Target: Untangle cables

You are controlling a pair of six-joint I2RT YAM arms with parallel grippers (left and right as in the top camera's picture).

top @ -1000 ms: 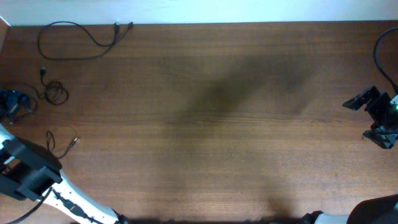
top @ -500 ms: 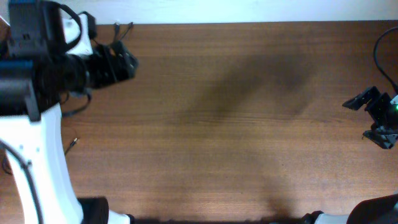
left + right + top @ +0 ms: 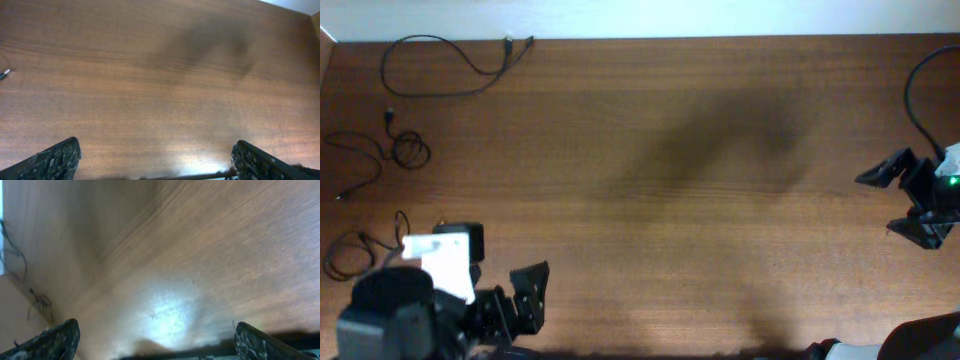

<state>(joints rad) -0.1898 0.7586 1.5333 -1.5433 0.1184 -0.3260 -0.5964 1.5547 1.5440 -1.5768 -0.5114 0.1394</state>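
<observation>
left gripper (image 3: 159,161): your fingers apart, gripping nothing
right gripper (image 3: 156,341): apart too; view blurred
hidden: your left arm (image 3: 392,308) overlaps the lowest loop
cables (image 3: 412,152): three separate thin black loops

3 black cables (image 3: 412,150), seemingly separate, left edge

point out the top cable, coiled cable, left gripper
top cable (image 3: 383,72), overhead view, left bend of loop
coiled cable (image 3: 398,150), overhead view, the coil
left gripper (image 3: 537,296), overhead view, between fingertips
</observation>
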